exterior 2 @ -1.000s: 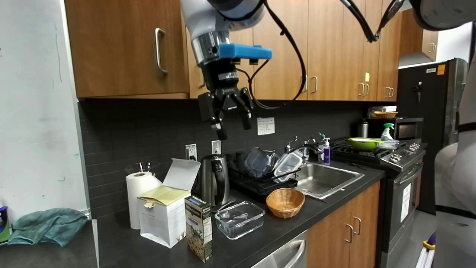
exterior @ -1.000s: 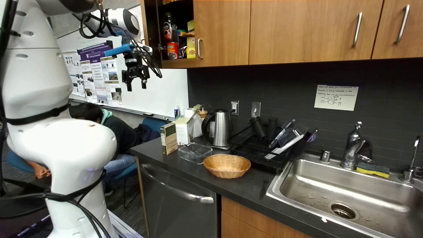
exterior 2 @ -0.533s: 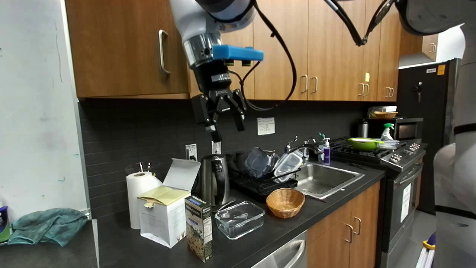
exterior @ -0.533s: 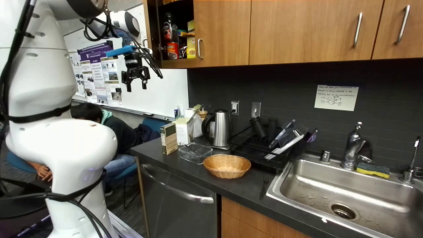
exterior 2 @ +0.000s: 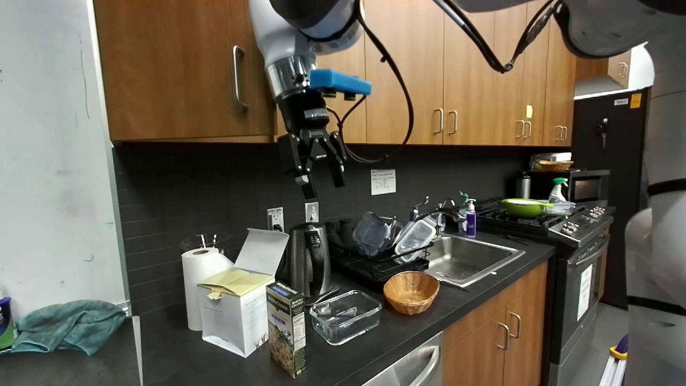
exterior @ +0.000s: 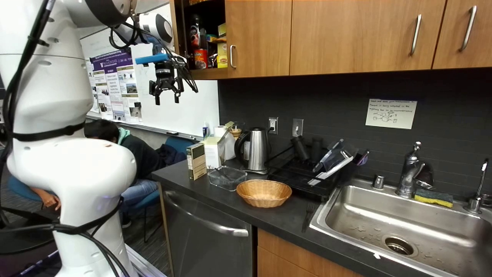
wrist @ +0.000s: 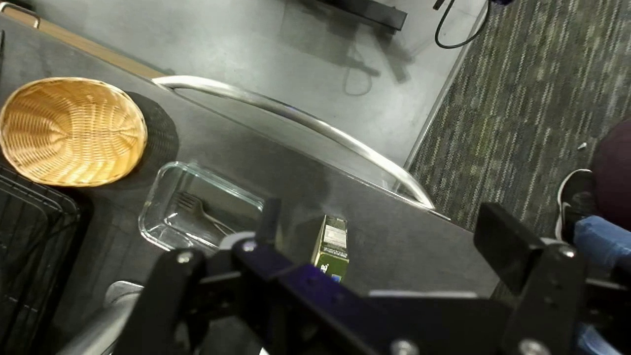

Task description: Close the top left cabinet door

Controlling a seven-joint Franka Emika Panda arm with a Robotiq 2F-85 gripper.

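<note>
The top left cabinet door [exterior 2: 177, 69] is a brown wooden panel with a silver bar handle [exterior 2: 239, 78]; its outer face shows in an exterior view. In an exterior view, the door [exterior: 179, 19] stands partly open, seen almost edge-on, with stocked shelves showing behind it. My gripper [exterior: 167, 100] hangs fingers-down below the level of the door's bottom edge. In an exterior view, the gripper [exterior 2: 323, 188] is right of the door's free edge, and the wrist overlaps that edge; contact cannot be told. In the wrist view, the gripper [wrist: 387, 231] is open and empty; the door is out of view there.
Neighbouring upper doors [exterior: 257, 38] are shut. Below on the dark counter are a wicker basket [exterior: 264, 193], a glass dish [exterior: 227, 179], a food box [exterior 2: 286, 329], a kettle [exterior 2: 310, 260] and a dish rack [exterior: 292, 179]. A person [exterior: 140, 154] sits behind the arm.
The door has swung a little toward the cabinet, its handle shifting right in an exterior view. The arm moved along with it. The gripper stays open.
</note>
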